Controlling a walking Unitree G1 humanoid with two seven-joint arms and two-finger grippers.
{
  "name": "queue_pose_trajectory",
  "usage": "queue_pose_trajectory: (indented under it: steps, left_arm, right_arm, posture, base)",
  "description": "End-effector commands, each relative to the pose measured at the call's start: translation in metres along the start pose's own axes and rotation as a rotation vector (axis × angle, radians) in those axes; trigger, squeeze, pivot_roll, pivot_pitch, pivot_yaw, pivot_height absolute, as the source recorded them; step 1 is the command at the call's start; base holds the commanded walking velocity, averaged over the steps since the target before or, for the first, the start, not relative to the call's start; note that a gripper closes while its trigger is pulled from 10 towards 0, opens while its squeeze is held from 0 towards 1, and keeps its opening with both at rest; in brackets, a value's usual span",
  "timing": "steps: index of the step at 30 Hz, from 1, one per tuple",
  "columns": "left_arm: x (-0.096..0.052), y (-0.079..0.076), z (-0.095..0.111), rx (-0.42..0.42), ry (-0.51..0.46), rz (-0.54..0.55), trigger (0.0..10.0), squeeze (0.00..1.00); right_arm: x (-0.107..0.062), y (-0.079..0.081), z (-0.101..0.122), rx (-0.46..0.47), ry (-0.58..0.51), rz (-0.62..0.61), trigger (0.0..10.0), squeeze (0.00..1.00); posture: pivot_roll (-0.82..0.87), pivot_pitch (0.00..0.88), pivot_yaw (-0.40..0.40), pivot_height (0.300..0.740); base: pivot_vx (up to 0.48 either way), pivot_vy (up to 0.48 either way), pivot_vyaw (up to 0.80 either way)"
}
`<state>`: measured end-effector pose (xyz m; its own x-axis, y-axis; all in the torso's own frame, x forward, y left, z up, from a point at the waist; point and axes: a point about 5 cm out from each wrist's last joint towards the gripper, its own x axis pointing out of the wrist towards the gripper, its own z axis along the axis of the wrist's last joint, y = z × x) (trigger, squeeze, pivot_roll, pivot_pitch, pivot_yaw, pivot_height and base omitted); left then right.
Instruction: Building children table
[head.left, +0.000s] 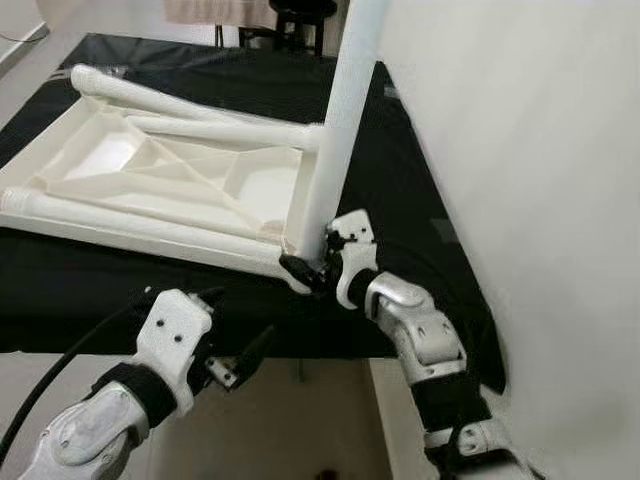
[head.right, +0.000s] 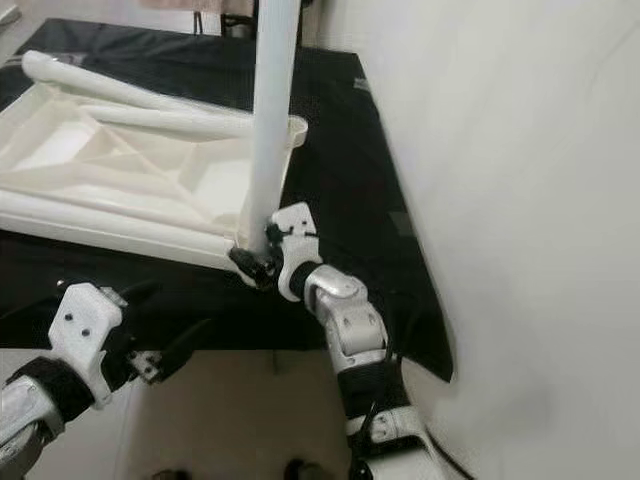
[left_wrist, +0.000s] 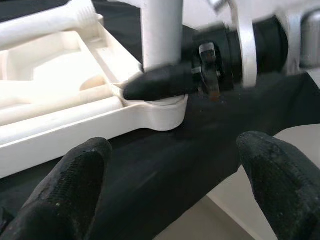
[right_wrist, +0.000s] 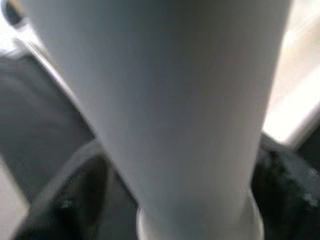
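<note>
White plastic tabletop lies upside down on a black cloth, ribbed underside facing up, w/ two loose legs lying along it: one along the far edge, one along the near edge. A third, shorter leg lies across the underside btwn them. At the near right corner an upright leg stands in the corner socket, rising out past the top of the head views.

Right gripper is at the base of the upright leg, just above the socket — its black fingers are clamped around the leg, one finger visible across the front of it in the left wrist view. In the right wrist view the leg is very close and blurred, w/ dark finger shapes either side. Right arm reaches up from the cloth's near edge, silver forearm bent below the corner.

Left gripper is at table height by the cloth's near edge, well apart from the tabletop, holding nothing — its two black fingertips stand spread wide apart in its wrist view, pointing toward the socket corner. A black cable runs along the left arm.

Right of the cloth is a plain pale wall; pale floor shows below the cloth's edge.
</note>
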<state>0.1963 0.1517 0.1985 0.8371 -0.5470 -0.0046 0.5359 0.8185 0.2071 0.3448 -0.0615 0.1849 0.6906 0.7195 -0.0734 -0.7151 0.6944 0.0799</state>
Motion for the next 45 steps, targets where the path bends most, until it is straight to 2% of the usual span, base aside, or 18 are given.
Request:
queue_pose_trajectory:
  steps: [1,3,4,7,14,15,16,17,24,29,33,35,36,37,39,43,44,45]
  left_arm:
    - [0.000,-0.003,-0.002,-0.007,0.009,-0.016,10.0,0.00]
    - [0.000,-0.003,-0.002,-0.006,0.008,-0.016,10.0,0.00]
    - [0.000,-0.003,-0.002,-0.005,0.008,-0.014,10.0,0.00]
    - [0.000,-0.002,-0.002,-0.003,0.008,-0.008,10.0,0.00]
    - [0.000,-0.002,-0.002,0.000,0.009,-0.003,10.0,0.00]
    - [0.000,-0.001,-0.001,0.000,0.008,-0.002,10.0,0.00]
    - [0.000,-0.001,-0.001,0.000,0.008,-0.002,10.0,0.00]
    - [0.000,-0.002,-0.001,0.000,0.008,-0.001,10.0,0.00]
    - [0.000,-0.002,-0.002,-0.001,0.009,0.001,10.0,0.00]
    - [0.000,-0.003,-0.002,-0.005,0.009,-0.002,10.0,0.00]
    - [-0.001,-0.004,-0.002,-0.007,0.010,-0.004,10.0,0.00]
    - [-0.002,-0.003,-0.003,-0.009,0.015,-0.008,10.0,0.00]
    - [-0.002,-0.003,-0.003,-0.009,0.017,-0.011,10.0,0.00]
    - [-0.002,-0.003,-0.003,-0.009,0.017,-0.011,10.0,0.00]
    - [-0.002,-0.003,-0.003,-0.010,0.018,-0.018,10.0,0.00]
    - [0.000,-0.004,-0.003,-0.011,0.015,-0.026,10.0,0.00]
    - [0.001,-0.005,-0.003,-0.011,0.012,-0.029,10.0,0.00]
    - [0.001,-0.005,-0.003,-0.011,0.012,-0.029,10.0,0.00]
  right_arm:
    - [-0.001,0.003,0.016,-0.055,-0.076,0.183,10.0,0.17]
    - [-0.003,0.002,0.019,-0.087,-0.080,0.246,10.0,0.17]
    - [-0.003,0.001,0.022,-0.127,-0.078,0.310,10.0,0.00]
    - [-0.003,-0.004,0.033,-0.191,-0.084,0.425,10.0,0.00]
    - [0.003,-0.012,0.048,-0.236,-0.080,0.498,10.0,0.00]
    - [0.005,-0.013,0.050,-0.238,-0.078,0.501,2.6,0.00]
    - [0.005,-0.013,0.050,-0.238,-0.078,0.501,2.6,0.00]
    - [0.006,-0.014,0.051,-0.237,-0.077,0.503,0.0,0.00]
    - [0.008,-0.015,0.052,-0.247,-0.079,0.547,0.0,0.00]
    - [0.003,-0.022,0.044,-0.258,-0.080,0.479,0.0,0.00]
    - [-0.002,-0.030,0.034,-0.230,-0.084,0.307,0.0,0.00]
    - [-0.010,-0.031,0.000,-0.181,-0.020,-0.114,0.0,0.00]
    - [-0.019,-0.019,-0.021,-0.160,0.033,-0.242,0.0,0.00]
    - [-0.019,-0.019,-0.021,-0.160,0.033,-0.242,0.0,0.00]
    - [-0.023,0.003,-0.039,-0.149,0.079,-0.271,0.0,0.00]
    - [-0.016,0.004,-0.037,-0.159,0.070,-0.214,0.0,0.00]
    - [-0.011,0.002,-0.034,-0.176,0.072,-0.198,1.5,0.00]
    - [-0.011,0.002,-0.034,-0.176,0.072,-0.198,1.5,0.00]
  posture:
    - [0.16,0.236,-0.143,0.740]
    - [0.16,0.236,-0.143,0.740]
    - [0.16,0.236,-0.144,0.740]
    - [0.17,0.233,-0.147,0.740]
    - [0.18,0.232,-0.148,0.740]
    - [0.18,0.232,-0.149,0.740]
    - [0.18,0.232,-0.149,0.740]
    - [0.18,0.232,-0.150,0.740]
    - [0.17,0.232,-0.155,0.740]
    - [0.15,0.239,-0.157,0.740]
    - [0.15,0.243,-0.159,0.740]
    - [0.14,0.247,-0.156,0.740]
    - [0.13,0.252,-0.146,0.740]
    - [0.13,0.252,-0.146,0.740]
    - [0.13,0.246,-0.142,0.740]
    - [0.14,0.232,-0.141,0.740]
    - [0.14,0.226,-0.143,0.740]
    - [0.14,0.226,-0.143,0.740]
  base:
    - [0.000,0.000,0.00]
    - [0.000,0.000,0.00]
    - [0.000,0.000,0.00]
    - [0.000,0.000,0.00]
    - [0.000,0.000,0.00]
    - [0.000,0.000,0.00]
    - [0.000,0.000,0.00]
    - [0.000,0.000,0.00]
    - [0.000,0.000,0.00]
    - [0.000,0.000,0.00]
    - [0.000,0.000,0.00]
    - [0.000,0.000,0.00]
    - [0.000,0.000,0.00]
    - [0.000,0.000,0.00]
    - [0.000,0.000,0.00]
    - [0.000,0.000,0.00]
    - [0.000,0.000,0.00]
    - [0.000,0.000,0.00]
